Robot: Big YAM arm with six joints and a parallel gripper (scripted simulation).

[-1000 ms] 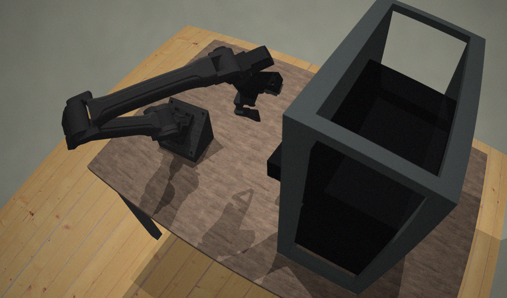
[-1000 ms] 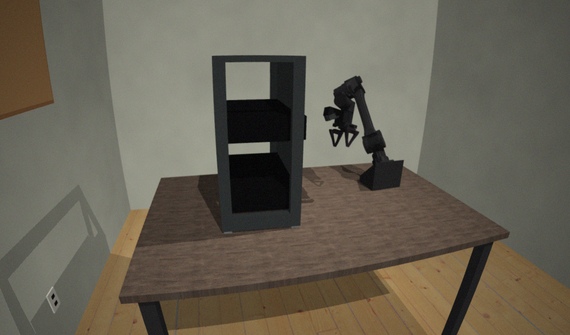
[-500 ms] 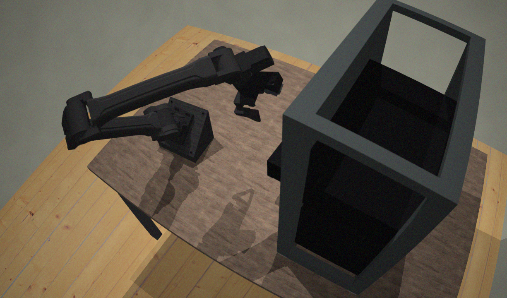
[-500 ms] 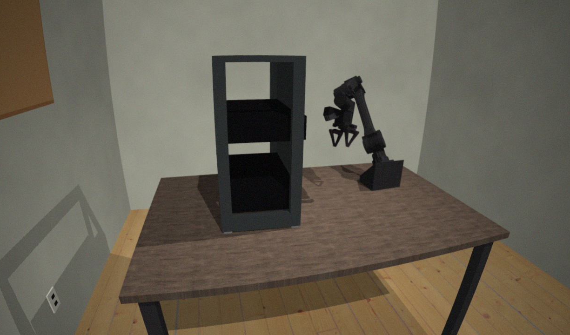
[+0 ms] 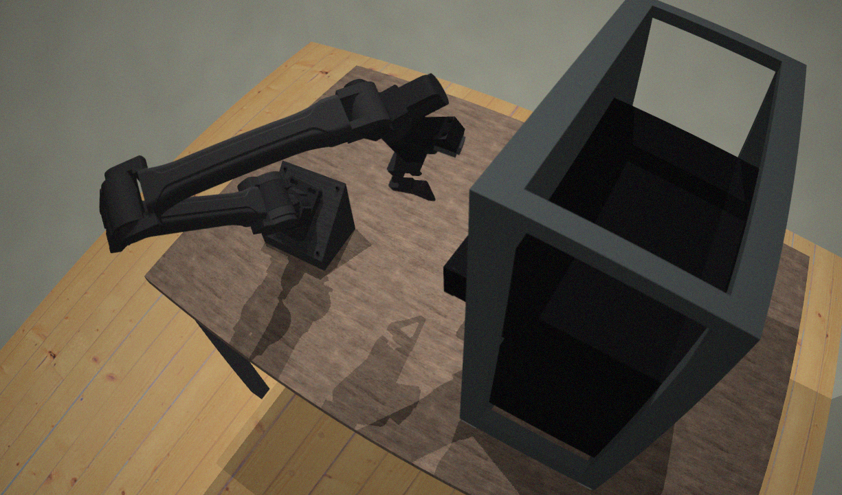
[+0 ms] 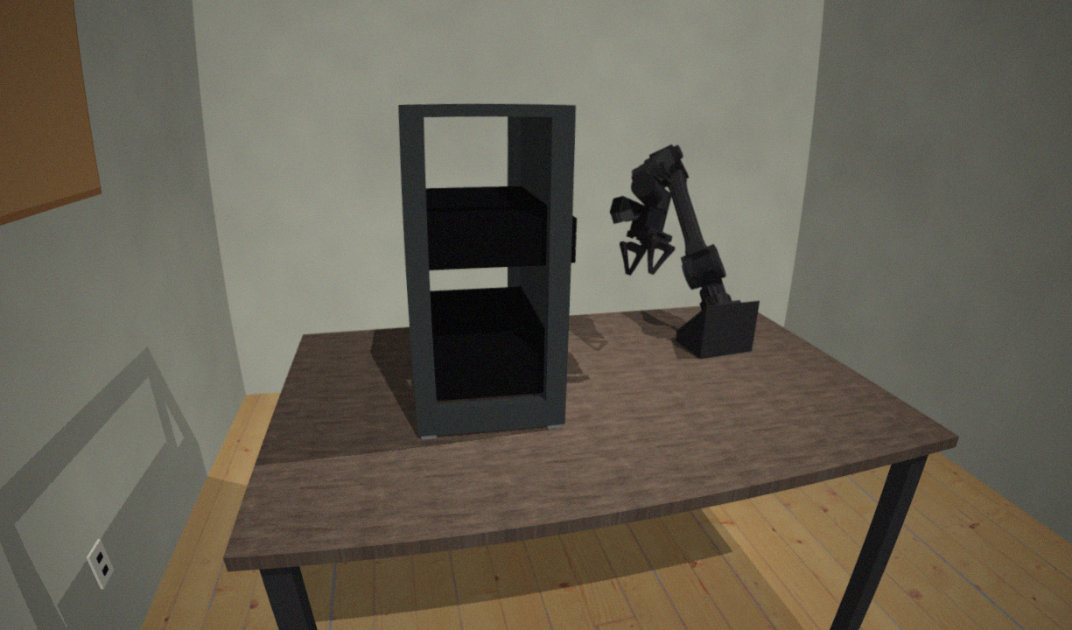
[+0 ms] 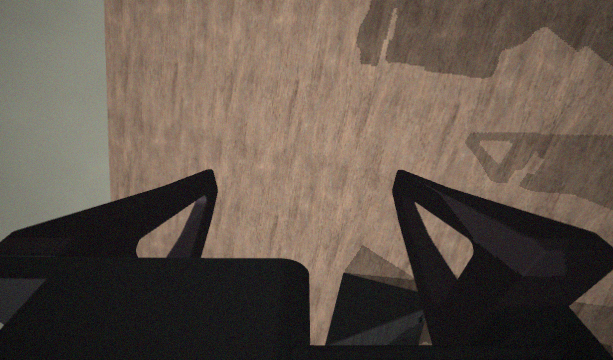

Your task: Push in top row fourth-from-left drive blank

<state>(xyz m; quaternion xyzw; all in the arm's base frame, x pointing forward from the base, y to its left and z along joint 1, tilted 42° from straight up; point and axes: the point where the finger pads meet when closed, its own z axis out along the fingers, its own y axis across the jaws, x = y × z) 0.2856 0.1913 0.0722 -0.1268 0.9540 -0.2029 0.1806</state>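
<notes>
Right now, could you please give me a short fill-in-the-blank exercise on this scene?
1. The tool hangs above the table with its fingers ____.
2. Between the fingers there is ____.
3. The tool's fingertips point ____.
4. The dark rack stands ____ on the table.

Missing words: open; nothing; downward; upright

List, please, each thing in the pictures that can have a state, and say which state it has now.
pincer: open, holding nothing, pointing down above the table, apart from the rack.
rack: upright on the table, not tilted.
protruding black block: sticks out of the rack's front, on the arm's side; not pushed in.
arm: folded, raised over its base, touching nothing.
</notes>
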